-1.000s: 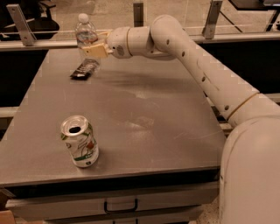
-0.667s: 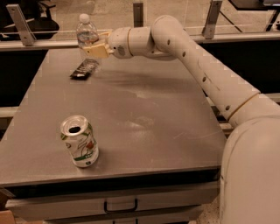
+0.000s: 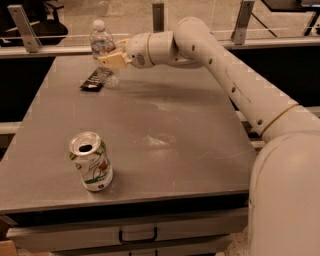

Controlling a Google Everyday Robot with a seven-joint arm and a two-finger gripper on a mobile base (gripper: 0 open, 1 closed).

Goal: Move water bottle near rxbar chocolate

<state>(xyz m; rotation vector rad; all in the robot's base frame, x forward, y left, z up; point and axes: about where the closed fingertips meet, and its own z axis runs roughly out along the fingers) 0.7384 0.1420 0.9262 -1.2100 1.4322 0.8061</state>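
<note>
The water bottle [image 3: 102, 41], clear with a white cap, stands upright at the far left of the table. Its base is right beside the rxbar chocolate [image 3: 96, 79], a flat dark wrapper lying on the table. My gripper [image 3: 112, 59] reaches in from the right and is opening on the water bottle around its lower half. One tan finger [image 3: 116, 60] crosses in front of the bottle. The bottle's base looks to be at the table surface, touching or almost touching the bar's right end.
A white-green soda can [image 3: 91, 161] stands upright near the front left of the grey table [image 3: 175, 130]. A rail with metal posts [image 3: 158, 15] runs behind the far edge. My arm [image 3: 235, 80] spans the table's right side.
</note>
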